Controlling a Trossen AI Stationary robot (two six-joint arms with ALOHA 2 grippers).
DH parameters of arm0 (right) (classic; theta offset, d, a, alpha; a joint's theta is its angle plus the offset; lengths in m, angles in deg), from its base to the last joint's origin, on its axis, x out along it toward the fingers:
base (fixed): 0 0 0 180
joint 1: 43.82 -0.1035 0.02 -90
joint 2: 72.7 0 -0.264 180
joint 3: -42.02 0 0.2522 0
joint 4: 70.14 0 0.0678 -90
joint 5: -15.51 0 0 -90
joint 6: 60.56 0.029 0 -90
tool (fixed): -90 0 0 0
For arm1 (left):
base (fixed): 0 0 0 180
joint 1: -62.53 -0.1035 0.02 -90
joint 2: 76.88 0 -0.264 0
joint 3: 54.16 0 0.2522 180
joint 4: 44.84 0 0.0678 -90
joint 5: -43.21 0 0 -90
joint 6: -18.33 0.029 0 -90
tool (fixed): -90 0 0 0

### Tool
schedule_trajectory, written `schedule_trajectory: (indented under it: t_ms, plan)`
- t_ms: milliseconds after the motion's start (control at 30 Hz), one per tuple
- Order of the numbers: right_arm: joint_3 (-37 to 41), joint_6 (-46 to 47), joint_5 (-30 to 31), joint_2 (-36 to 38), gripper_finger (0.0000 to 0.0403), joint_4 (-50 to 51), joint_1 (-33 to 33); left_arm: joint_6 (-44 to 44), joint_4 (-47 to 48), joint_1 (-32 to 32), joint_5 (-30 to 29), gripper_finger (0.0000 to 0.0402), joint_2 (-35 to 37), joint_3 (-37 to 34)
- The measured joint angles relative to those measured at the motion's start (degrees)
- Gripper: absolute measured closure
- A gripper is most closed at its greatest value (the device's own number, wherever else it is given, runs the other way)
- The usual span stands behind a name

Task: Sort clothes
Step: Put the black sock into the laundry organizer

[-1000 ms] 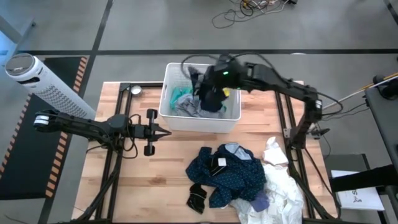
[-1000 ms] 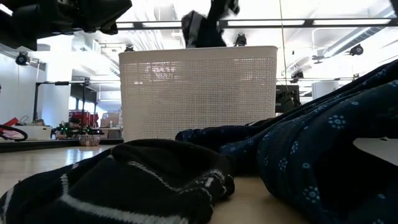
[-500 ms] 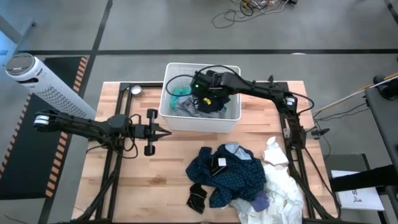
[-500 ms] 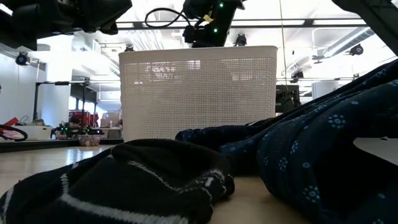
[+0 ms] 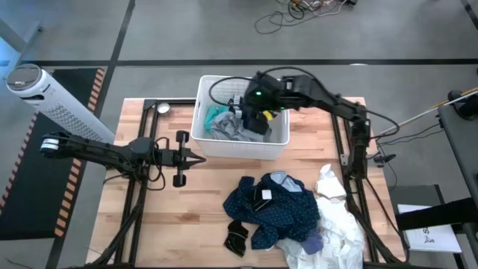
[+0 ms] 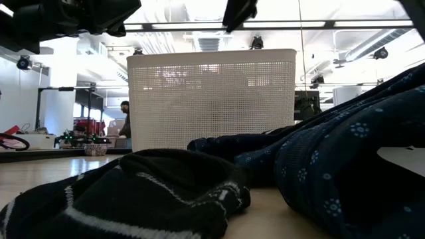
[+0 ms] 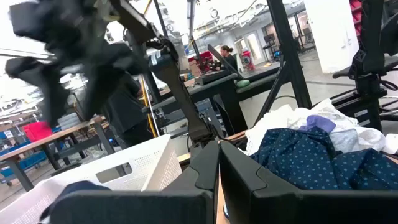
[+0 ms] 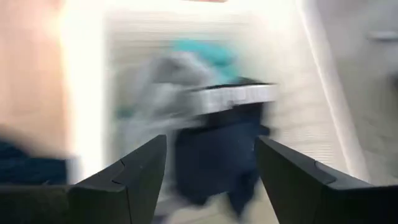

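Navy cloth (image 8: 217,155) lies loose in the white basket (image 5: 203,138) right under our right gripper (image 5: 250,113), whose fingers stand apart and empty, while the unsorted pile (image 5: 280,209) waits well in front of it, nearer this arm than the shut left gripper (image 5: 200,158).

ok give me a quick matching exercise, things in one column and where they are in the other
Things:
1. teal garment
2. dark blue patterned garment
3. white pieces
4. left gripper

Places:
A. at the table's right front edge
B. inside the white basket
C. over the table, just in front of the basket
D. on the table, middle of the pile

Pairs: 1-B, 2-D, 3-A, 4-C
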Motion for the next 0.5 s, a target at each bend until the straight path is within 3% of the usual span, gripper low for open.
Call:
schedule_trajectory:
  t_ms: [100,167,500]
  plan:
    - [0.81,1.88,-10.57,2.36,0.0175,1.29,-1.32,0.00,0.07,-0.02,-0.01,0.0402,0.00,0.00]
    - [1.64,2.43,-14.38,3.49,0.0180,1.57,-3.11,-0.02,0.02,0.00,-0.01,0.0402,0.00,0.00]
    - [12.45,4.02,-15.50,4.12,0.0198,1.71,-16.37,-0.03,0.53,-0.02,-0.01,0.0402,0.00,0.00]
